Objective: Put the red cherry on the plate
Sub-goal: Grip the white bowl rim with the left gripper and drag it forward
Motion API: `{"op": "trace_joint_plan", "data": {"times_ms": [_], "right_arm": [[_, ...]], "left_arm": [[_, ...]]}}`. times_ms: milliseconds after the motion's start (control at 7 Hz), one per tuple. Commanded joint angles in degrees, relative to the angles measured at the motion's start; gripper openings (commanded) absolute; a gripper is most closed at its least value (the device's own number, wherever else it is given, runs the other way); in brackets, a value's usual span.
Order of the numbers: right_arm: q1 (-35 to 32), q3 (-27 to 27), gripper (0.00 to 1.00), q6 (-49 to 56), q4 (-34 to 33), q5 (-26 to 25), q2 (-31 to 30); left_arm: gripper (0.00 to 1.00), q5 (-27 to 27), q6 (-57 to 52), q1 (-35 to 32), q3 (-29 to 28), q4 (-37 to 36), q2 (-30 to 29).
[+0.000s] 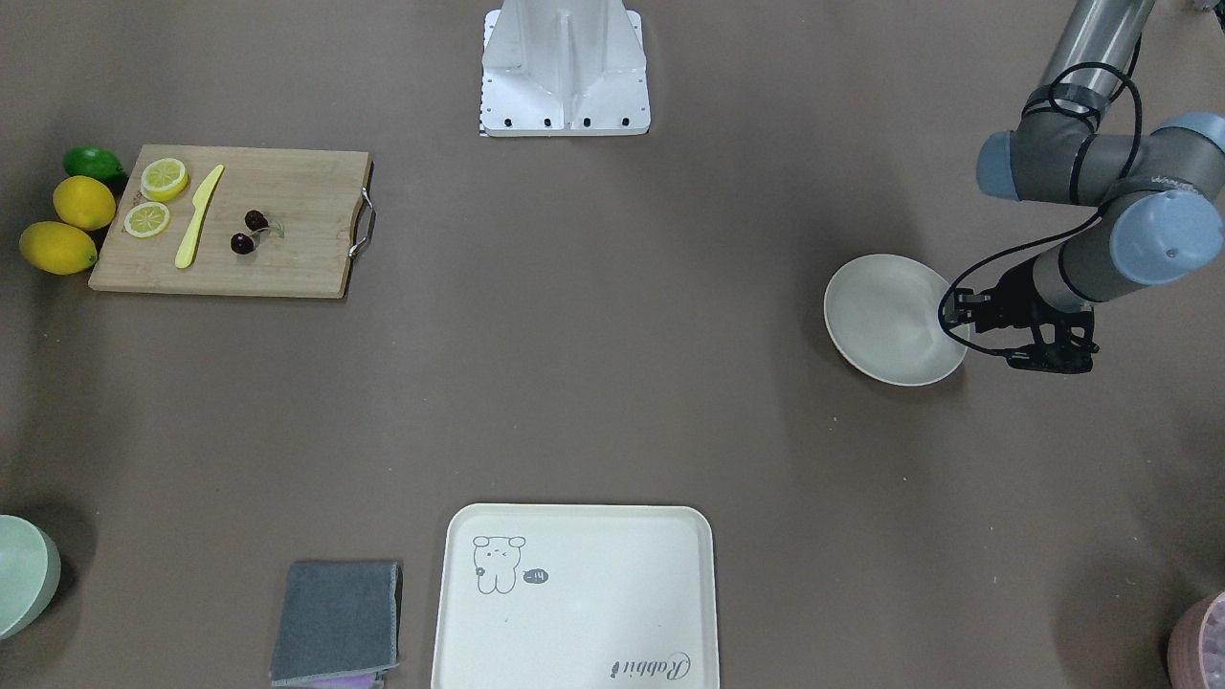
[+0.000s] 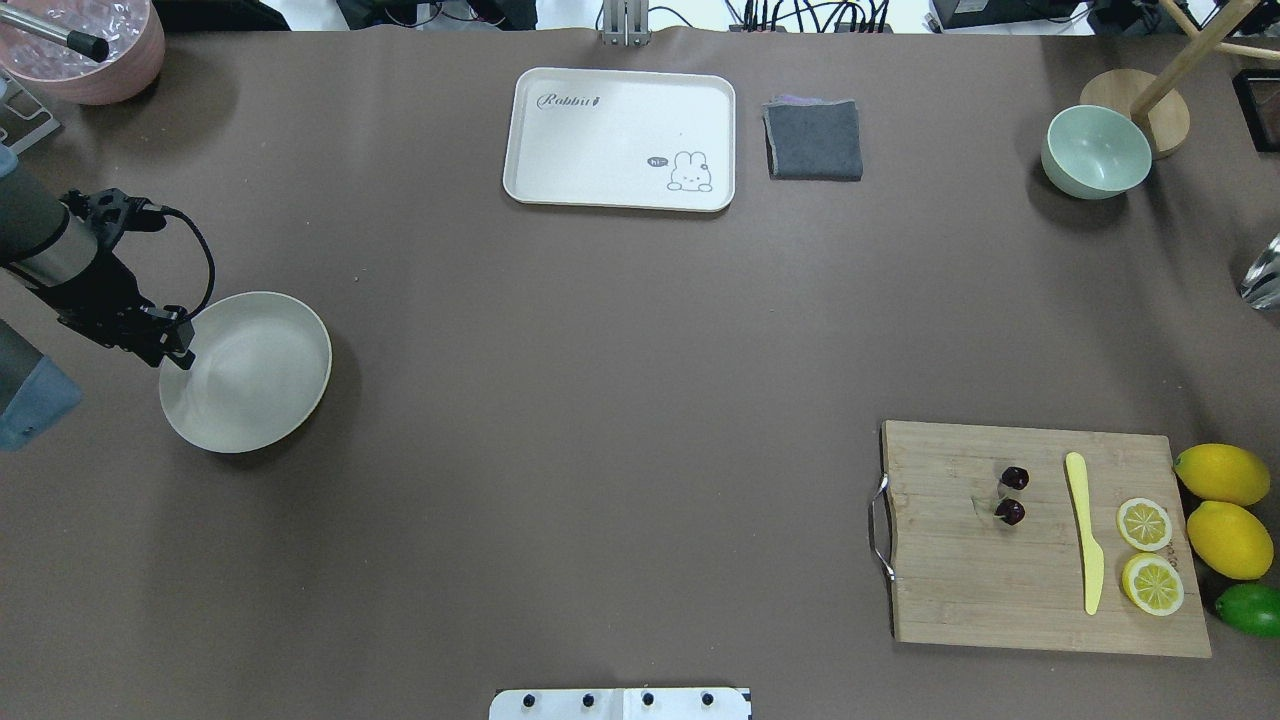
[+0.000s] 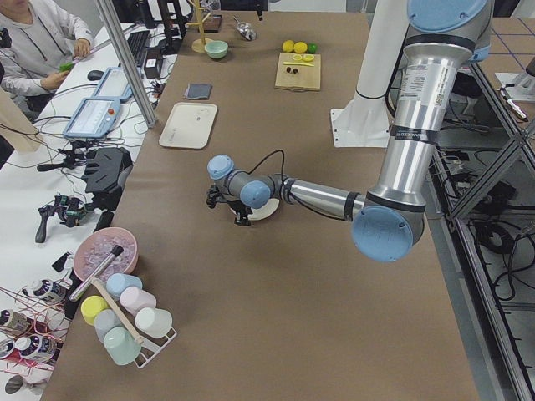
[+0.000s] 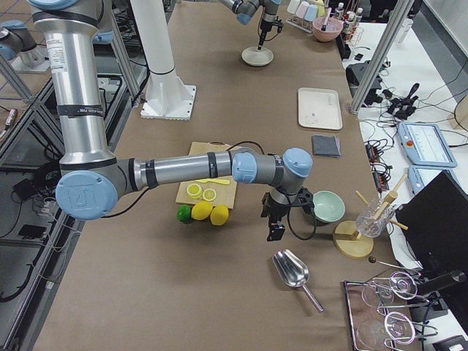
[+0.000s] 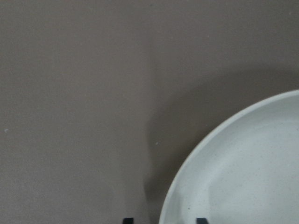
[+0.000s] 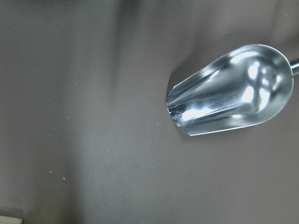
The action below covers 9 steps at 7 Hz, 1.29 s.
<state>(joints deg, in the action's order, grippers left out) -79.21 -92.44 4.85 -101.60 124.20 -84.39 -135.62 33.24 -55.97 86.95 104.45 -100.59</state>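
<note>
The red cherry [image 1: 249, 232] [image 2: 1012, 495], two dark glossy fruits on a pale stem, lies on a wooden cutting board [image 1: 287, 258] [image 2: 960, 580]. Across the table sits the cream-white plate [image 1: 885, 321] [image 2: 250, 375] [image 5: 252, 177]. My left gripper [image 2: 178, 352] [image 1: 960, 322] [image 5: 163, 219] is at the plate's outer rim, open, with one fingertip on each side of the rim in the left wrist view. My right gripper [image 4: 276, 230] hangs over bare table beside the lemons, far from the cherry; it is open.
The board also holds a yellow knife [image 2: 1085, 530] and lemon slices [image 2: 1143, 524], with lemons [image 2: 1222, 474] and a lime [image 2: 1250, 608] beside it. A metal scoop [image 6: 229, 88] lies under my right wrist. A rabbit tray [image 2: 620, 138], grey cloth [image 2: 814, 140] and green bowl [image 2: 1096, 152] sit at the far side.
</note>
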Motion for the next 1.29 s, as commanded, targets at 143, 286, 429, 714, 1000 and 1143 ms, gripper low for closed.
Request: {"op": "trace_joint_plan", "data": {"times_ms": [143, 286, 429, 714, 1000, 1143], "right_arm": [[0.02, 0.16, 1.0, 0.07, -0.09, -0.01, 0.02], [0.02, 0.07, 1.0, -0.02, -0.09, -0.01, 0.11], [0.02, -0.02, 1.0, -0.02, -0.17, 0.07, 0.11], [0.02, 0.07, 1.0, -0.02, -0.44, 0.07, 0.11], [0.11, 0.33, 1.0, -0.02, -0.61, 0.34, 0.02], [0.11, 0.94, 1.0, -0.02, -0.44, 0.43, 0.02]], "left_arm": [[0.0, 0.01, 1.3, 0.16, -0.2, -0.03, -0.39], [0.0, -0.43, 1.56, 0.07, 0.32, -0.64, -1.18], [0.0, -2.52, 2.78, -0.54, 0.85, -1.0, -1.79], [0.0, -7.72, 7.17, -3.52, 1.81, -7.89, -7.83], [0.0, -7.29, 12.06, -3.18, 2.6, -14.6, -14.43], [0.0, -7.2, 18.46, -1.87, 2.78, -14.54, -17.33]]}}
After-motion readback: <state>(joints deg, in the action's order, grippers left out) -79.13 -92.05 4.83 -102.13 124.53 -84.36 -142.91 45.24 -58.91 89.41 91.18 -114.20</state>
